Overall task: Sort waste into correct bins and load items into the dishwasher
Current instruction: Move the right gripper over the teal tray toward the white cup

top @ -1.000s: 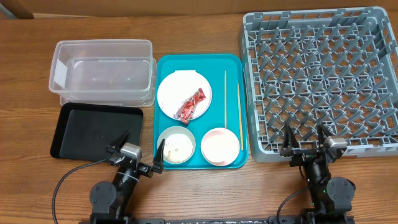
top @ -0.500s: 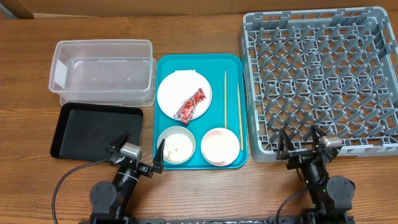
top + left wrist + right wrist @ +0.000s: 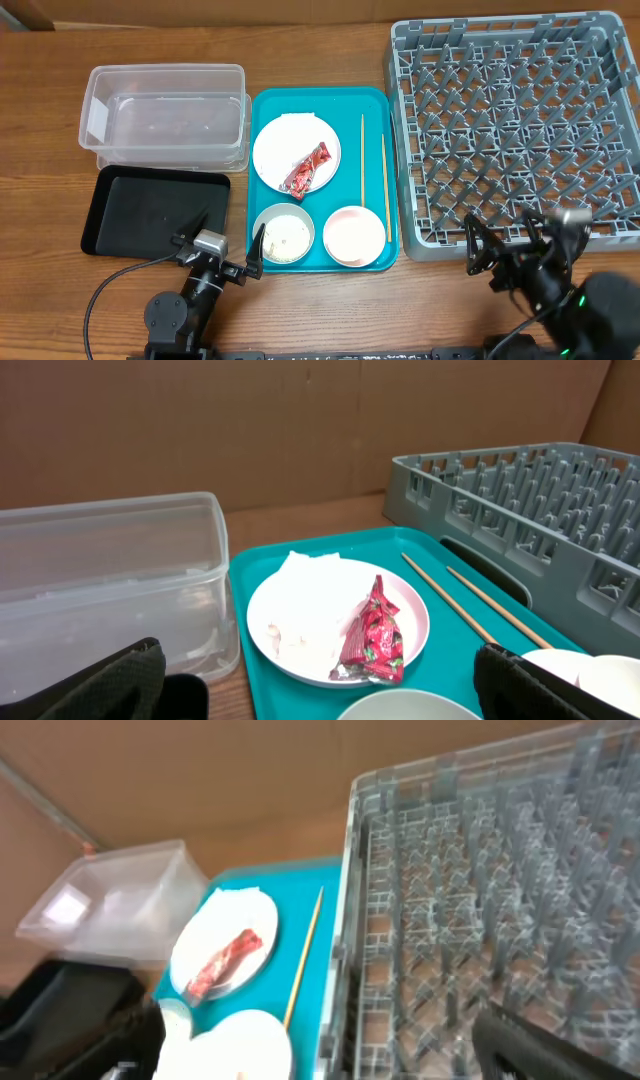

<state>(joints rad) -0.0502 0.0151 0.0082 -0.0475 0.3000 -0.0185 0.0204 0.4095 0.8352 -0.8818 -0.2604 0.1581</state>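
Black right fingers spread wide at the grey rack near edge.

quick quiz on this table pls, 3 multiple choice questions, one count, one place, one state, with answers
1. How many chopsticks lie on the teal tray?
A one
B two
C four

2. Where does the red foil wrapper lie?
A on the white plate
B straight on the teal tray
C off the tray

3. The left gripper is:
A shut on the wrapper
B shut on a chopstick
C open

Answers
1 B: two thin wooden sticks lie along the tray's right side.
2 A: it rests on the plate, next to the crumpled napkin.
3 C: the left wrist view shows its fingers wide apart with nothing between them.
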